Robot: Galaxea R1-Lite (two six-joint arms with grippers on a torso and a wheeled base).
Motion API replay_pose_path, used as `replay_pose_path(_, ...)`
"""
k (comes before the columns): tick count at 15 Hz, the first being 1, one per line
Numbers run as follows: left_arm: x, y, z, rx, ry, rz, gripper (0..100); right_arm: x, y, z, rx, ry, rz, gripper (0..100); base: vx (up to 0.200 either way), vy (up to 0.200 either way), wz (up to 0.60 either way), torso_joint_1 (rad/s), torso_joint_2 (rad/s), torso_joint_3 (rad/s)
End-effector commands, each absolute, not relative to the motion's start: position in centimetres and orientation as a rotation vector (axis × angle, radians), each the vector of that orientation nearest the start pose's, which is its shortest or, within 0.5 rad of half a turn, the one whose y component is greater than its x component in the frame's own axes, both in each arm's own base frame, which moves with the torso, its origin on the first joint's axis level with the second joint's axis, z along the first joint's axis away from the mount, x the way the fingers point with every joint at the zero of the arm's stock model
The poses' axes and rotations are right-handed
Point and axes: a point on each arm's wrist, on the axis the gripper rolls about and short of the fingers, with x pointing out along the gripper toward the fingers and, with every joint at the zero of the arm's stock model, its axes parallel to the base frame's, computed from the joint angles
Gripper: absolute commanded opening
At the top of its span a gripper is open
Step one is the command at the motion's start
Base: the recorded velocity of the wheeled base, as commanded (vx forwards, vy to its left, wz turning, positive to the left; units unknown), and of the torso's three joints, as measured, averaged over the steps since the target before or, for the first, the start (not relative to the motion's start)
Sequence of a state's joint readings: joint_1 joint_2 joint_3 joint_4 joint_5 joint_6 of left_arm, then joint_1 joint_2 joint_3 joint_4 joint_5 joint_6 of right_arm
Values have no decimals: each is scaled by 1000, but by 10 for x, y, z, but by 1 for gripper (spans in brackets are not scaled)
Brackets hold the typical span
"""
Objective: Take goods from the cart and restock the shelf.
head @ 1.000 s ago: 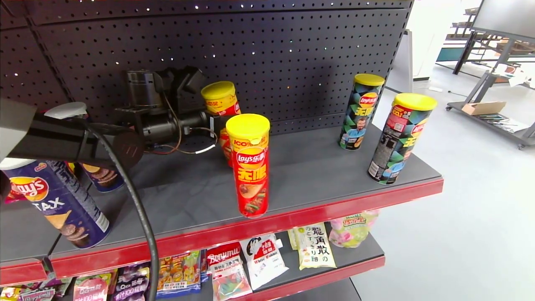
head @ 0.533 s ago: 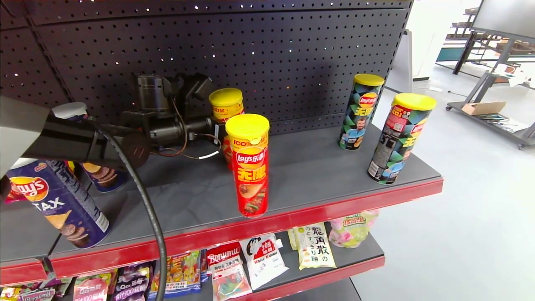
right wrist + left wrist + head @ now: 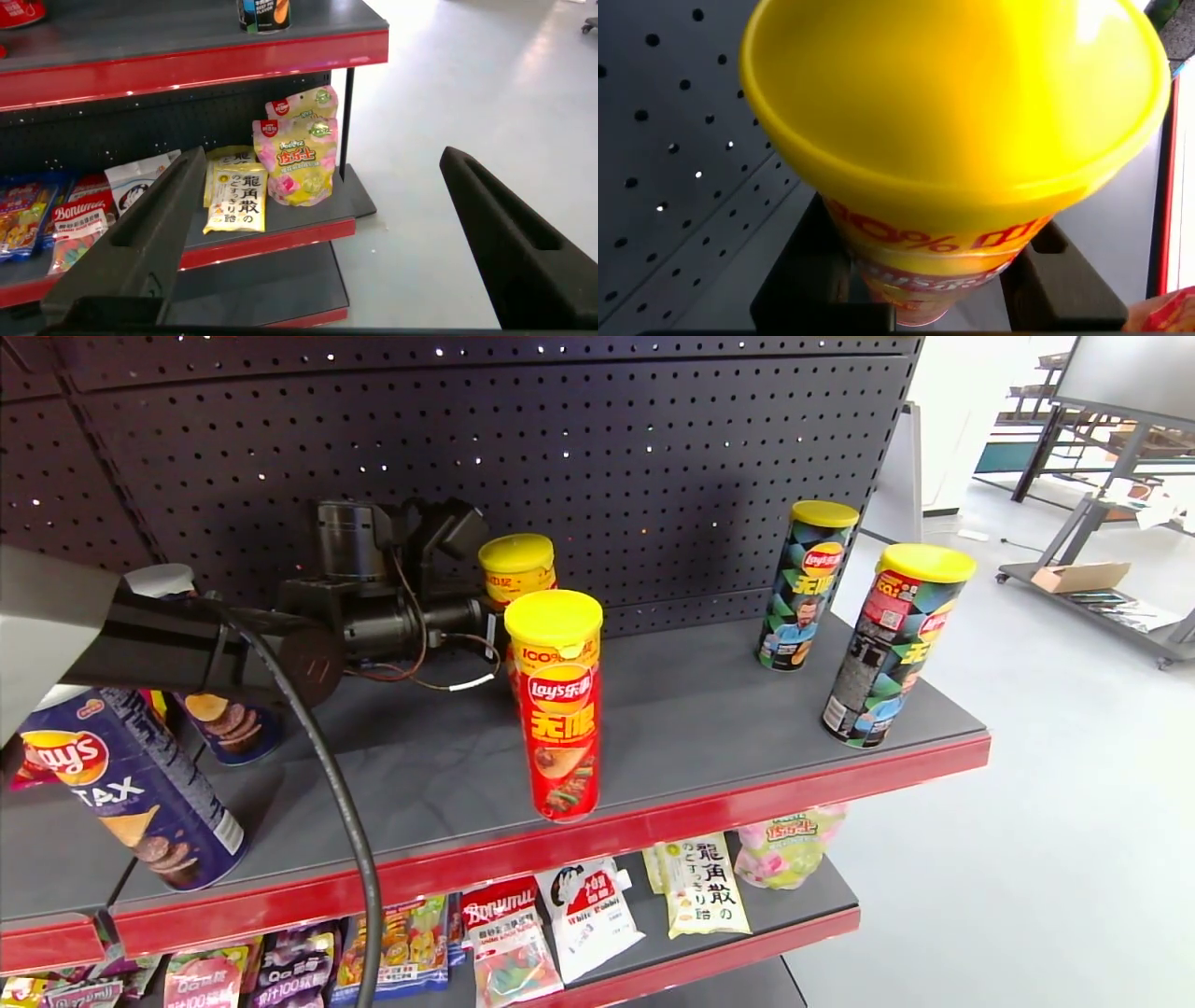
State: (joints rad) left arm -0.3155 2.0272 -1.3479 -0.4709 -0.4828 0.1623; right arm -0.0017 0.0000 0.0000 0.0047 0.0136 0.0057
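My left gripper (image 3: pixel 497 639) is shut on a red chip can with a yellow lid (image 3: pixel 516 565), holding it about upright at the back of the grey top shelf (image 3: pixel 709 709). It is directly behind another red can (image 3: pixel 558 705) that stands near the shelf's front edge and hides the held can's base. In the left wrist view the yellow lid (image 3: pixel 952 140) looms close, with dark fingers (image 3: pixel 799 280) on both sides of the can body. Lower down, my right gripper (image 3: pixel 327 243) stands open with nothing in it, facing the lower shelf.
Two dark patterned cans (image 3: pixel 805 586) (image 3: pixel 892 646) stand at the shelf's right end. Blue cans (image 3: pixel 121 784) (image 3: pixel 224 728) stand on the left. Snack bags (image 3: pixel 588 915) (image 3: pixel 299 154) fill the lower shelf. Pegboard (image 3: pixel 607 448) backs the shelf. Open floor lies to the right.
My left gripper has carried the held can rightward and down, and the can has gone from tilted to about upright behind the front red can. Nothing else moved.
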Motion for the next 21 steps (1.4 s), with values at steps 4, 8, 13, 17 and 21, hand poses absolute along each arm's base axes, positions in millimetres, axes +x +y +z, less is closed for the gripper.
replay_pose_path(4,391,-138,194,135,156,-809,0,-23,0,75,6,6,12,100,0,0,0,0,0,0)
replay_pose_path(8,393,-139,191,133,165,-812,100,-23,0,75,6,6,12,100,0,0,0,0,0,0)
replay_pose_path(13,392,-138,190,124,173,-807,100,-23,0,75,6,6,12,100,0,0,0,0,0,0)
replay_pose_path(17,374,-129,189,123,205,-792,100,-23,0,75,6,6,12,100,0,0,0,0,0,0)
replay_pose_path(21,339,-106,195,117,233,-761,100,-23,0,75,6,6,12,100,0,0,0,0,0,0)
